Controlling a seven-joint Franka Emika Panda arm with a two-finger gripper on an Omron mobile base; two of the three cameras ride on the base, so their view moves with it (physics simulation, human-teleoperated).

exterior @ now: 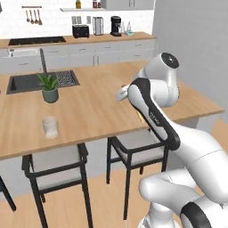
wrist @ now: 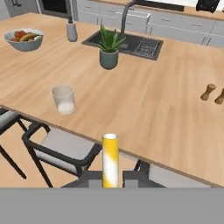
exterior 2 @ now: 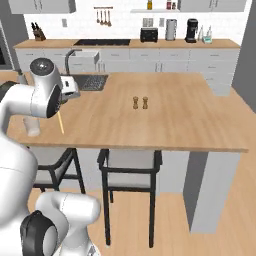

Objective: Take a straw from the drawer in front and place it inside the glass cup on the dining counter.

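Your gripper (wrist: 110, 177) is clamped on the straw (wrist: 110, 159), which stands up between the two finger tips in the hand view, pale yellow with a white end. In the right base view the straw (exterior 2: 60, 122) hangs as a thin yellow stick below the hand, over the near edge of the dining counter (exterior 2: 170, 120).

Ahead of the gripper and off to its left in the hand view, the glass cup (wrist: 64, 99) stands upright on the dining counter (wrist: 148, 100), well apart from the straw. In the left base view the cup (exterior: 50, 127) sits near the counter's front edge, with the potted plant (exterior: 49, 87) behind it beside the sink (exterior: 26, 81).

Farther ahead and left in the hand view you see a fruit bowl (wrist: 24, 38) and a grey soap dispenser (wrist: 71, 30). To the right stand two small wooden shakers (wrist: 214, 93). Below the gripper, grey-seated stools (wrist: 61, 148) are tucked under the counter.
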